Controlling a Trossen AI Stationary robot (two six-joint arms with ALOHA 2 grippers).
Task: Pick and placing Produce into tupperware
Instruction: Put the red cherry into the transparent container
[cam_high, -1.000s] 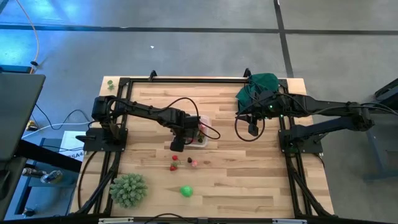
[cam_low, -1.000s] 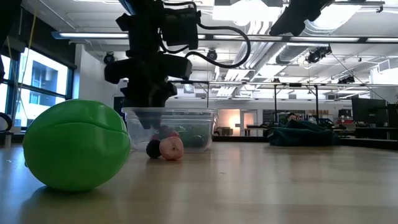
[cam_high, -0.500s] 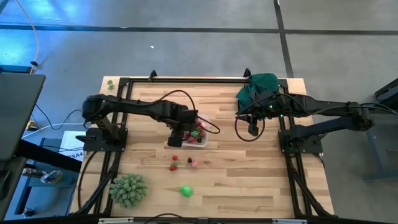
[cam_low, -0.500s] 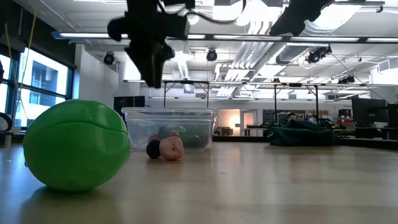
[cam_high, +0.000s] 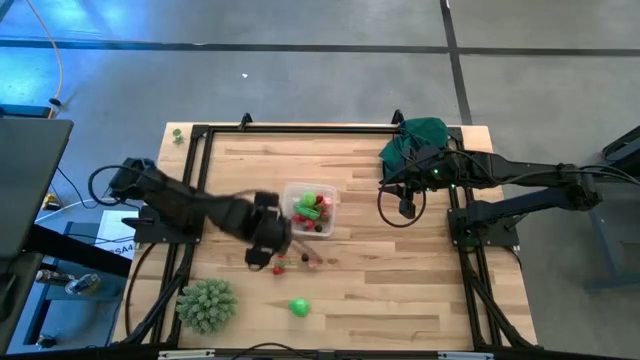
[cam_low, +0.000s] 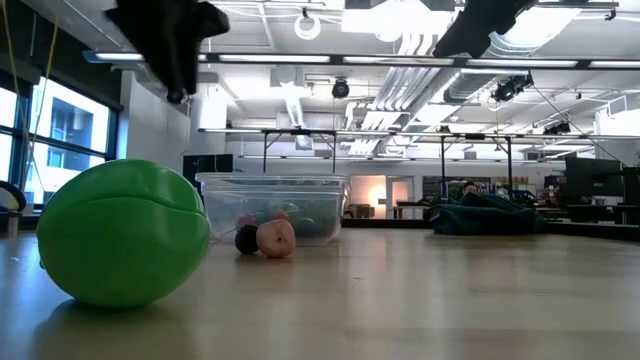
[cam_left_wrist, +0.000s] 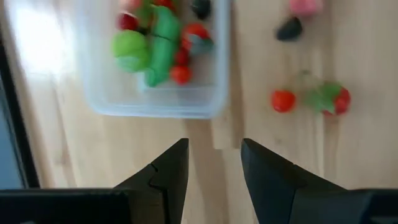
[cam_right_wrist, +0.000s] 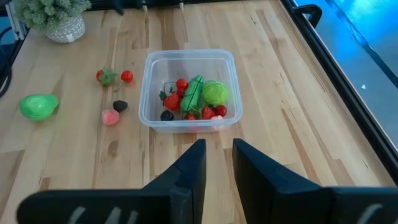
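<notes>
A pale wood tabletop (cam_high: 400, 290) carries a tub (cam_high: 309, 211) near its middle. Just beside the tub lie a red piece (cam_high: 279, 268), a dark piece (cam_high: 303, 257) and a pink piece (cam_high: 313, 262); farther from it, a green piece (cam_high: 299, 307), a potted plant (cam_high: 207, 304) and a green cloth (cam_high: 412, 138).

You've got one tub (cam_right_wrist: 188, 90), five loose produce pieces (cam_right_wrist: 115, 106) on the desk (cam_right_wrist: 261, 155), one potted plant (cam_high: 207, 304), one cloth (cam_high: 415, 138), two arms.
</notes>
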